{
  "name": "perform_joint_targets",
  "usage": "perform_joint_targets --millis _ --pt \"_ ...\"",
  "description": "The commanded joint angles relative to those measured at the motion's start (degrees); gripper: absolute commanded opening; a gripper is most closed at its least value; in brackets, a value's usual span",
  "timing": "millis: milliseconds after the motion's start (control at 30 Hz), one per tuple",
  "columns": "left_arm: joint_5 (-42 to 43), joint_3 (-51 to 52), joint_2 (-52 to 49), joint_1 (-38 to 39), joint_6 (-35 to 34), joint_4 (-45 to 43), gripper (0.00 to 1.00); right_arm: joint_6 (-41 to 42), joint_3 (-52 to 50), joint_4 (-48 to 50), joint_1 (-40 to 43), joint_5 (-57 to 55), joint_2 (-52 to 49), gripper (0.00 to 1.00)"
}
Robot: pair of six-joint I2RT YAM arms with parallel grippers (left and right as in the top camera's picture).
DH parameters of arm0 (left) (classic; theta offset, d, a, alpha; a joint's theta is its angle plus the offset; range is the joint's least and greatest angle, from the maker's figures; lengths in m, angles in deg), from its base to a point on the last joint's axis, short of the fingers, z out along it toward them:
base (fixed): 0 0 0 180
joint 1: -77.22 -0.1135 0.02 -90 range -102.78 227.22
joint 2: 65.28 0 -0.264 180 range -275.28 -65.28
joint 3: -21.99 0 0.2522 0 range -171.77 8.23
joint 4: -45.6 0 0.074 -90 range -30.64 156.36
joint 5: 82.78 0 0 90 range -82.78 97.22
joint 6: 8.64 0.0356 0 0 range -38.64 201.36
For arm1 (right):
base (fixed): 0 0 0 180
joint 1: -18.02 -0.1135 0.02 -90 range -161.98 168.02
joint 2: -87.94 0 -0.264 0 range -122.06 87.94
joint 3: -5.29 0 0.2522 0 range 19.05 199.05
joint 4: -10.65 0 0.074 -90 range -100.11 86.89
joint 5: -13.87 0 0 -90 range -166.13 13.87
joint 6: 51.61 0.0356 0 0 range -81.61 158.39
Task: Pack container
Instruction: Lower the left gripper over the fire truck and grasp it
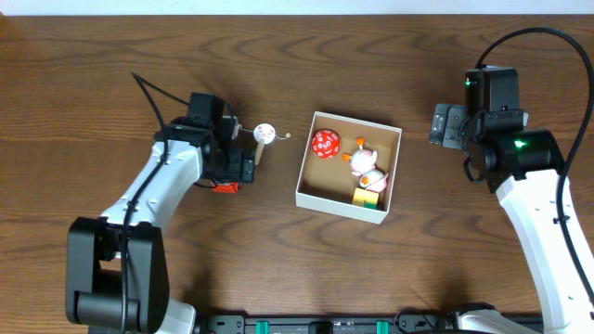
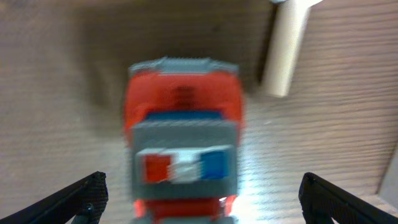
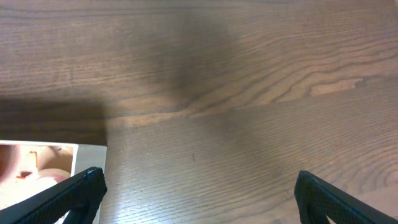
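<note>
The container, a white-walled square box with a brown inside, sits at mid-table. It holds a red ball, a white and pink toy and a yellow block. My left gripper is open, its fingers on either side of a red and grey toy car, which also shows in the overhead view, left of the container. My right gripper is open and empty over bare wood, right of the container.
A small white round toy on a wooden stick lies between the left gripper and the container; the stick shows beyond the car.
</note>
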Motion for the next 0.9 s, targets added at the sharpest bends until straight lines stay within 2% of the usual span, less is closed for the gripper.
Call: perform_joint_targets --millis 0,133,867 --pt "-2.5 0.2 -0.3 1.5 -0.2 -0.5 0.98 0.8 0.3 0.0 0.5 -0.8 0.8 0.99" --pt "-8.9 0.2 -0.3 2.1 -2.9 -0.3 0.98 0.8 0.3 0.0 0.5 -0.7 0.8 0.99" --pt "-9.1 0.8 -0.4 2.1 -5.0 -1.3 0.98 0.8 0.3 0.0 0.5 -0.7 0.8 0.99"
